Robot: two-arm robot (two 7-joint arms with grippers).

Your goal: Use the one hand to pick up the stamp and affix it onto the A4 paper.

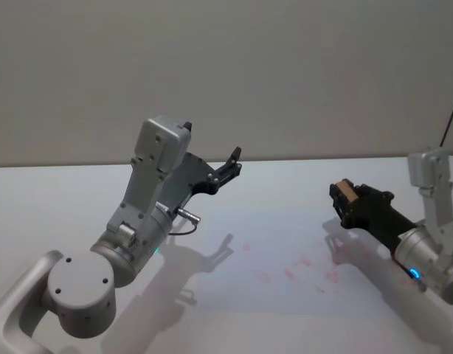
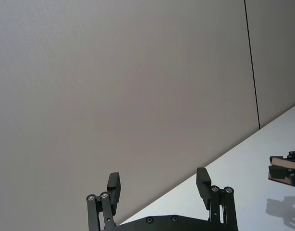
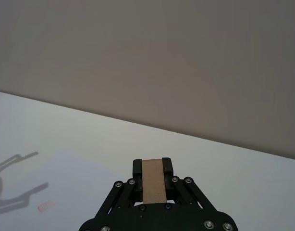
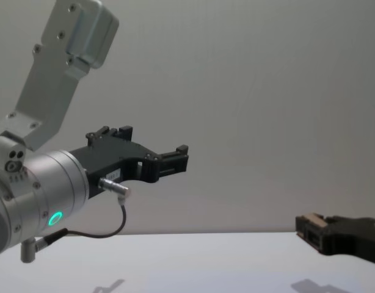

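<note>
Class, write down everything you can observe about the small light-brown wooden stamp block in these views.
The small light-brown, wood-coloured stamp block is a plain, flat-faced rectangular piece, matte like unfinished wood. It is clamped between the black fingers of the right gripper, which press on two opposite sides. It is held in the air above the white table, on the robot's right, and touches nothing else.

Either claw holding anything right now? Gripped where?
Right claw holds the stamp, pinched by its two opposite side faces at the claw's tip. Left claw is open and empty.
</note>
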